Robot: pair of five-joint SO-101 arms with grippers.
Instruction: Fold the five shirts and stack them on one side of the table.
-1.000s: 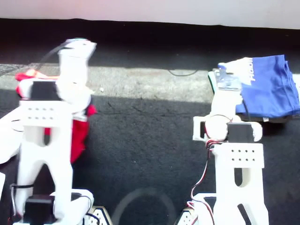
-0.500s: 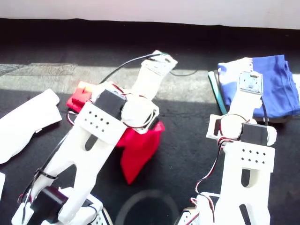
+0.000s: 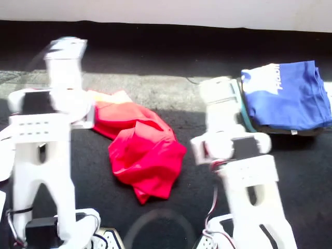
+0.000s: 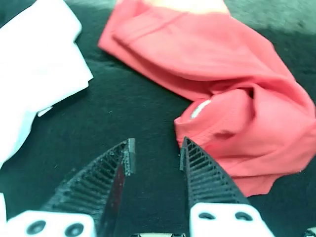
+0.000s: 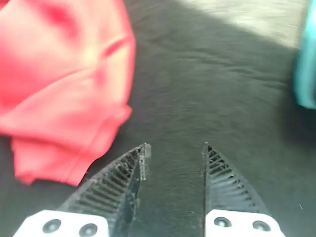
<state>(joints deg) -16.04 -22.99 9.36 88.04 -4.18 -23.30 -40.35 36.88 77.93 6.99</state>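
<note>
A crumpled red shirt [image 3: 140,145] lies unfolded on the dark table between the two arms. It shows in the left wrist view as the red shirt [image 4: 217,94] and in the right wrist view as the red shirt [image 5: 64,84]. My left gripper [image 4: 155,150] hangs open above bare table beside it, holding nothing. My right gripper [image 5: 173,153] is open too, over dark table just off the shirt's edge. A folded blue shirt [image 3: 290,96] tops a stack at the far right. A white shirt [image 4: 34,74] lies at the left.
The left arm [image 3: 46,129] stands at the left and the right arm [image 3: 233,150] right of centre, both white. A teal folded edge [image 5: 306,69] of the stack shows near the right gripper. A sunlit strip [image 3: 155,88] crosses the table's back.
The left arm swung back to the left and let go of the red shirt, which now lies crumpled at mid-table. The right arm leaned left toward it.
</note>
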